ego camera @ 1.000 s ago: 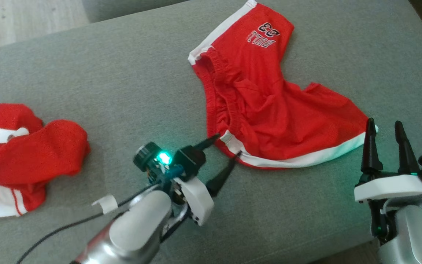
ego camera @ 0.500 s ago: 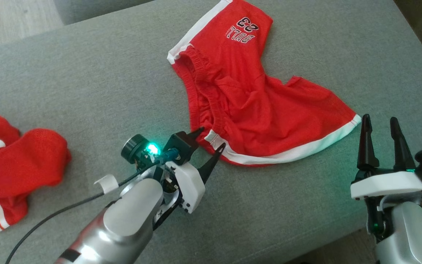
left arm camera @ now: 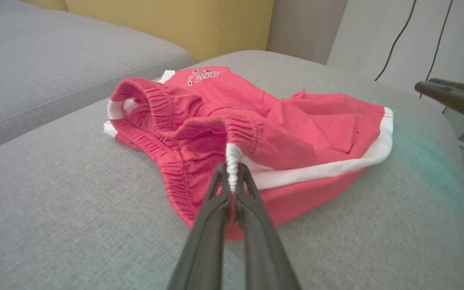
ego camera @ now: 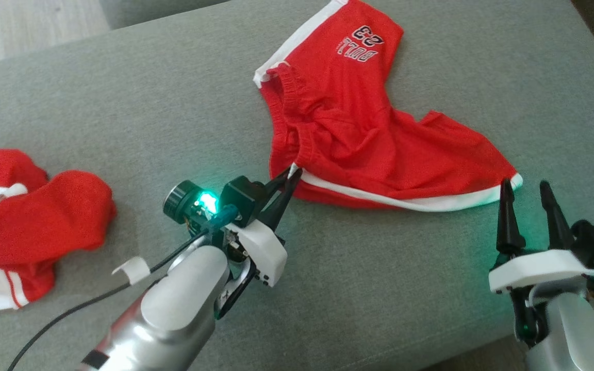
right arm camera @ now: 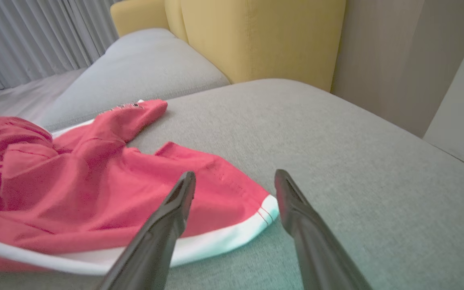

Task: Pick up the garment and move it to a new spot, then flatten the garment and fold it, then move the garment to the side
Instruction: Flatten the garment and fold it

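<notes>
Here, the garment (ego camera: 359, 139), a pair of red shorts, lies crumpled on the grey cushion (ego camera: 147, 103), toward the far right in my head view. Its elastic waistband (ego camera: 289, 111) gapes open on the side toward my left. One leg, carrying a black-and-white print (ego camera: 357, 44), points away from me. The other leg spreads out to my right, edged along its near side by white trim (ego camera: 431, 204).

My left end effector (ego camera: 292, 175) is at the garment's near left corner. Its two dark fingers are pressed together on the white end of the waistband. In my left wrist view that ribbed white strip stands squeezed between the tips, with red cloth bunched just behind it.

My right end effector (ego camera: 524, 188) has its fingers spread apart with nothing between them. The tips are just beside the right-hand corner of the white trim. I cannot tell whether they touch the cushion. In my right wrist view that corner lies just past the gap between the fingers.

A second red garment (ego camera: 29, 216) sits heaped at the cushion's left edge, well apart from the first. A yellow backrest (right arm camera: 256, 36) rises behind the cushion.
</notes>
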